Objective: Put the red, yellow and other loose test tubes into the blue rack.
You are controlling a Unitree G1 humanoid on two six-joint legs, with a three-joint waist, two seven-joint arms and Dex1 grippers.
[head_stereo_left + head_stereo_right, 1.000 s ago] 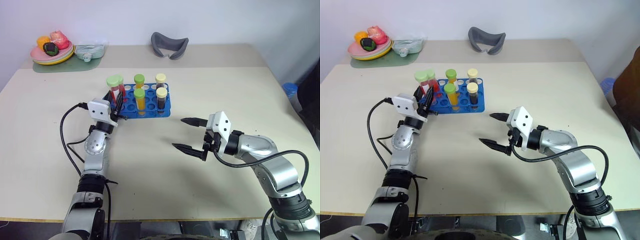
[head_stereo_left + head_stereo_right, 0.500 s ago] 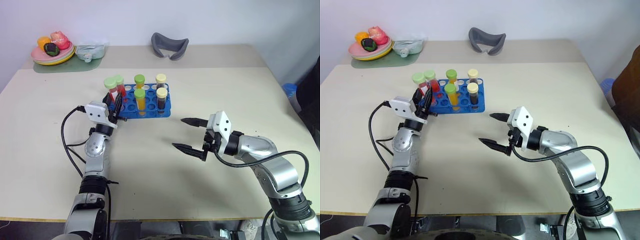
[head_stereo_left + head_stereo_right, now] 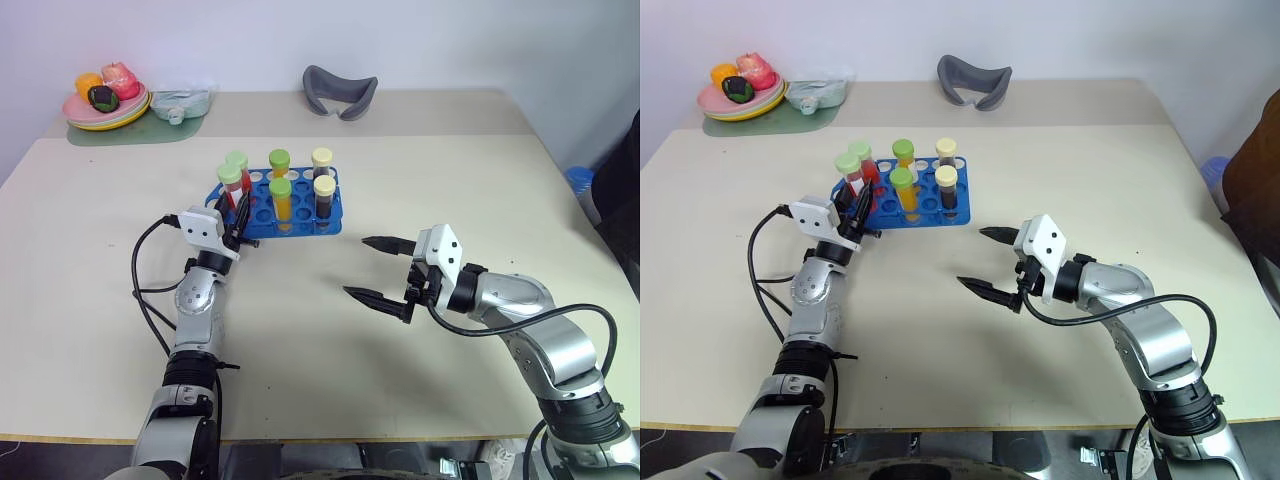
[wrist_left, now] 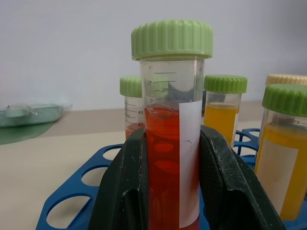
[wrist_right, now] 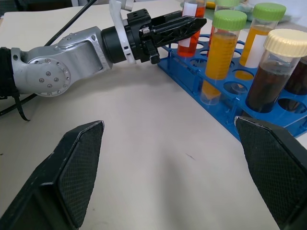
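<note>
Left eye view first: the left pincer grips a red test tube and has brought it lower and closer over the near left corner of the blue rack than it stood a second ago, when its green cap rode higher. I judge the tube is now lined up with a hole and partly down, so only seating and release remain. Five other tubes stand in the rack: another red one, two yellow-orange with green caps, two dark brown with cream caps. No loose tube lies on the pale matte worktop.

Right eye view: the right pincer hangs over bare worktop well apart from the rack, its black fingers spread wide and empty, unmoved. A grey curved pad and a plate of toy food sit at the far edge.

Left wrist view: ribbed black fingers clamp the clear plastic tube on both sides; it carries a white label, printed gradations and a ridged green screw cap.

Right wrist view: the rack's glossy blue plate is pierced with round holes.
</note>
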